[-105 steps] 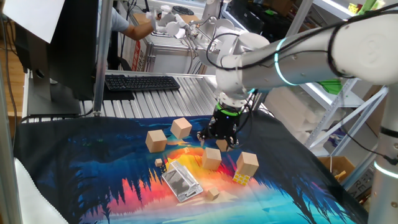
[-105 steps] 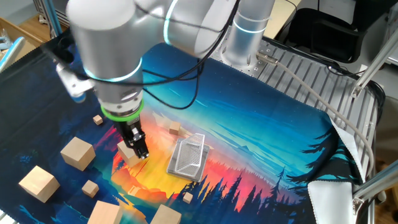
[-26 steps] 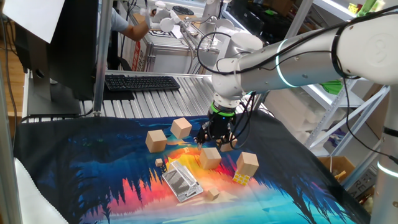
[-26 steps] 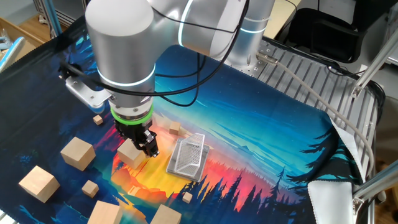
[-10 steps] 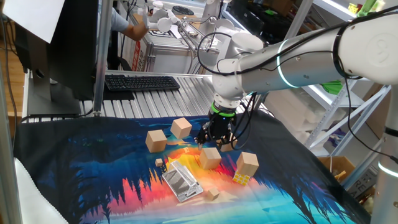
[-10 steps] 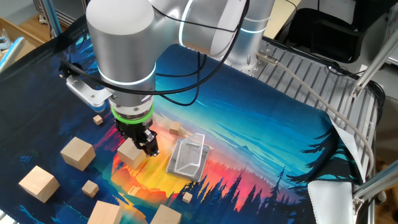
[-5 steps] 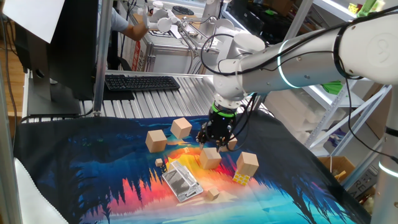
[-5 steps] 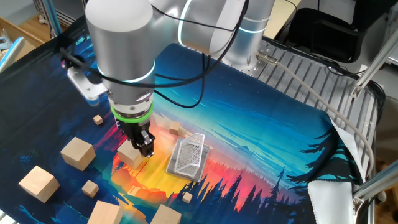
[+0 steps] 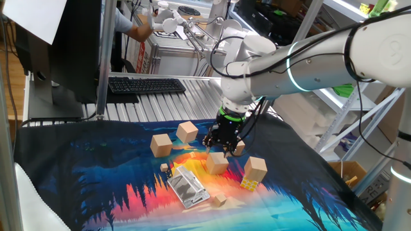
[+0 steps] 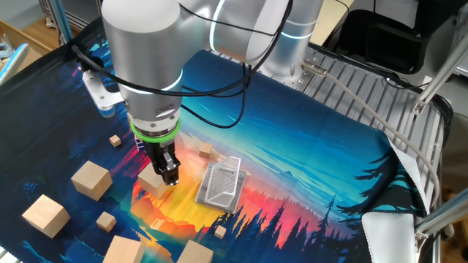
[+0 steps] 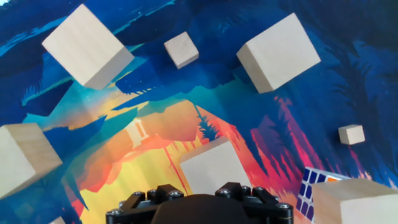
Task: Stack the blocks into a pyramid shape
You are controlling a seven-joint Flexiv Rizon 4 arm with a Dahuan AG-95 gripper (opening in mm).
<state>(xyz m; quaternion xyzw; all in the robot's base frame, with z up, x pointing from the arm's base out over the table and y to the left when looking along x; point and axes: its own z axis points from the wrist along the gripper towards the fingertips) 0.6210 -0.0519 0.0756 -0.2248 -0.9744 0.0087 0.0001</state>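
At the centre of one fixed view, the gripper (image 9: 220, 151) points straight down at a wooden block (image 9: 217, 163) on the orange patch of the printed mat (image 9: 96, 167). In the other fixed view the black fingers (image 10: 170, 174) stand at that block's (image 10: 151, 180) edge; whether the jaws pinch it or only sit beside it cannot be told. The hand view shows the same block (image 11: 210, 168) just ahead of the gripper body, low in the frame. Two more blocks (image 9: 162, 144) (image 9: 187, 131) lie apart to the upper left of the gripper in one fixed view. Another block (image 9: 255, 169) rests on a puzzle cube (image 9: 249, 184) at lower right. A metal grater (image 9: 187, 187) lies at lower centre, with a tiny wooden cube (image 9: 219, 200) beside it.
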